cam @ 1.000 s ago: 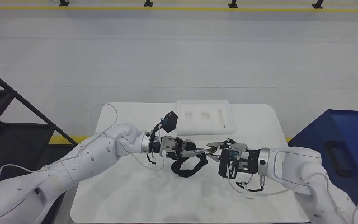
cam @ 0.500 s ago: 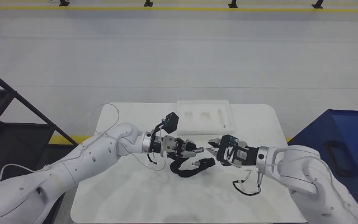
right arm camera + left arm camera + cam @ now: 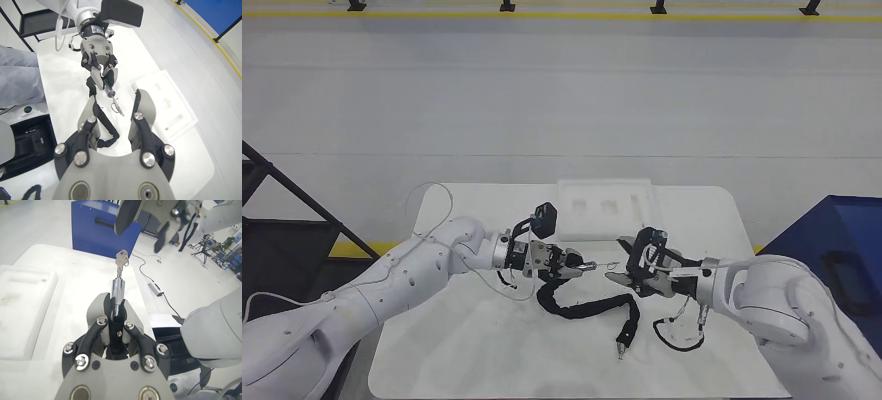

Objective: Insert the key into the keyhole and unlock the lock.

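Above the table (image 3: pixel 492 360), left fingers (image 3: pixel 94 313) pinch the lock (image 3: pixel 117 289), key (image 3: pixel 121 260) inserted; right fingers (image 3: pixel 145 106) spread.

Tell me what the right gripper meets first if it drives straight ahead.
Probably the key, sticking out of the lock held in the left gripper; it sits in line with the open right gripper, though depth is unclear.

Glossy white arms (image 3: pixel 412 282); left tool (image 3: pixel 115 301) and right tool (image 3: pixel 115 95) grey-plated, with black linkages and silver screws
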